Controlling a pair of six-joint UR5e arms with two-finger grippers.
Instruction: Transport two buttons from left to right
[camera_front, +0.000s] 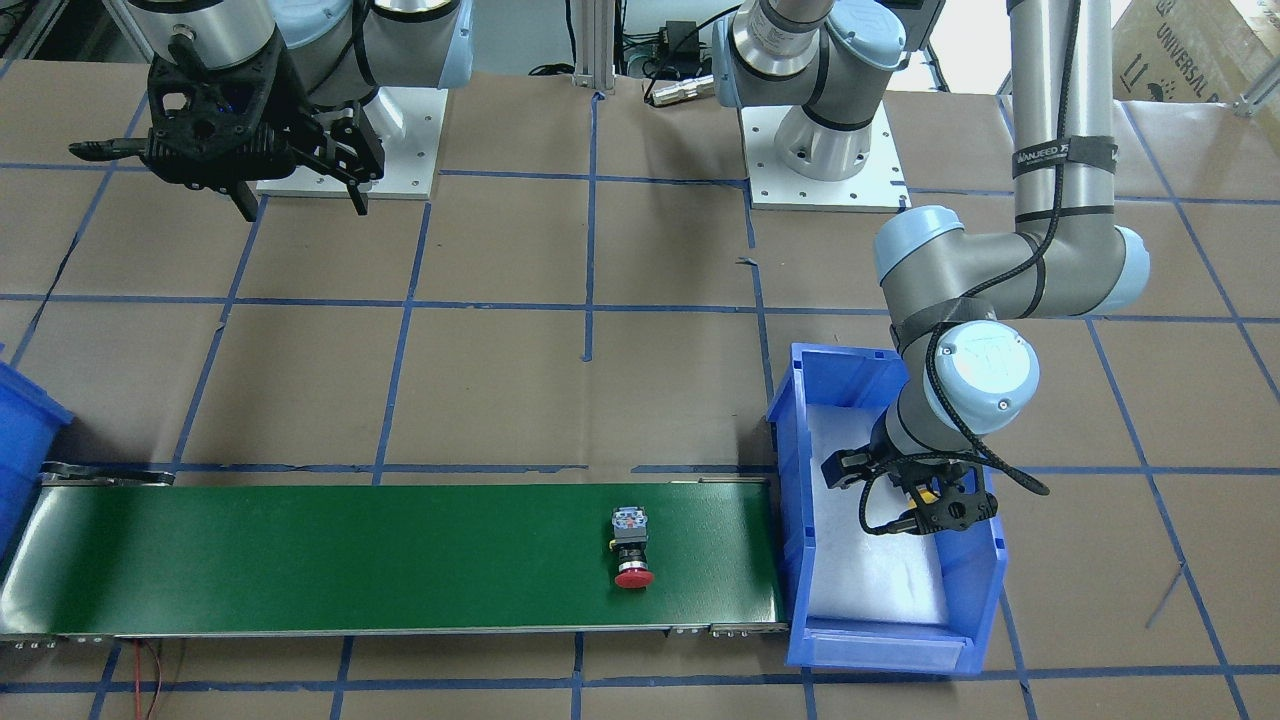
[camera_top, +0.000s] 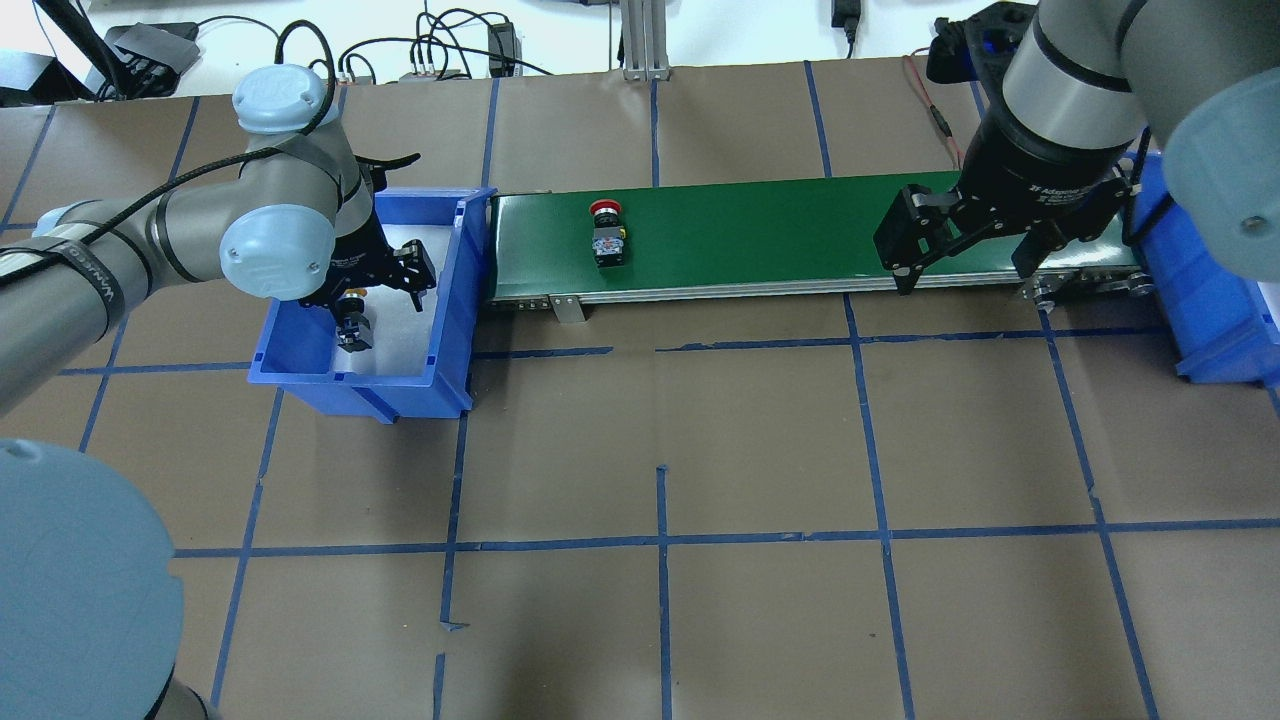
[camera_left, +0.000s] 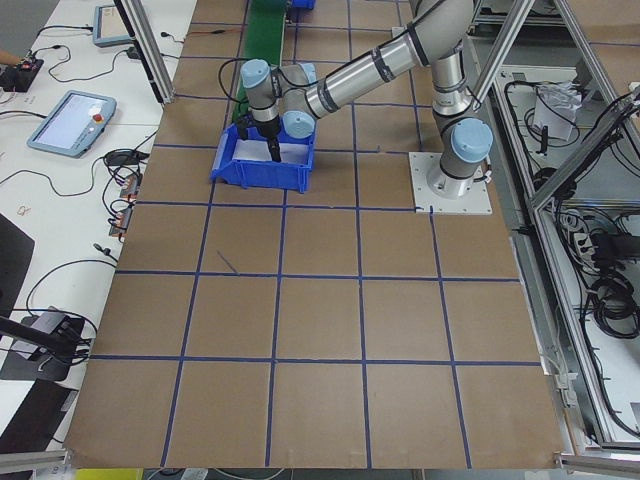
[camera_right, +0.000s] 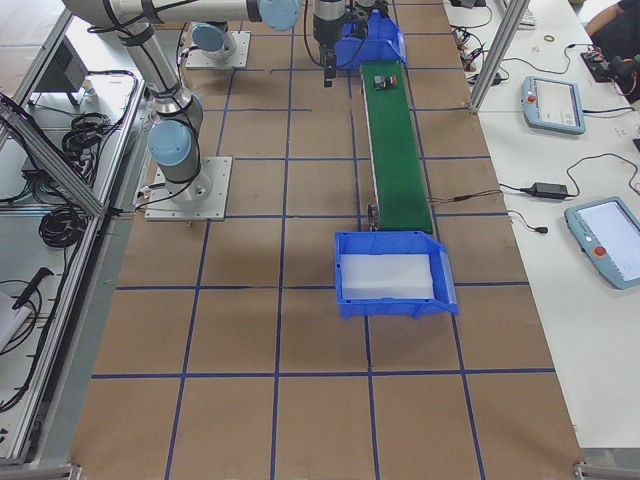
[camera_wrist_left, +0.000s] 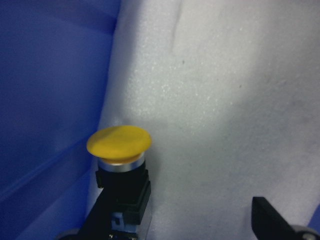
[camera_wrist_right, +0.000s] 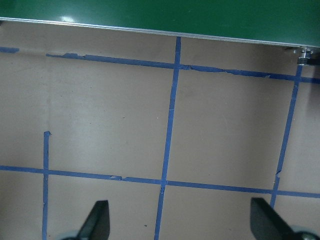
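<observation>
My left gripper (camera_wrist_left: 185, 225) sits spread in the blue bin (camera_top: 350, 378), with the yellow button (camera_wrist_left: 119, 142) cut off at my wrist view's edge. The right gripper (camera_top: 962, 278) is spread too, and the red button (camera_top: 606, 235) lies on the belt (camera_top: 750, 230).

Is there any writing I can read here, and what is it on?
"WANJEED": black strap around the left arm.
"UNIVERSAL": cardboard box at the table's edge; the rest is cut off.
White print on the right arm's wrist: too blurred to read.
Label on the red button: too small to read.
</observation>
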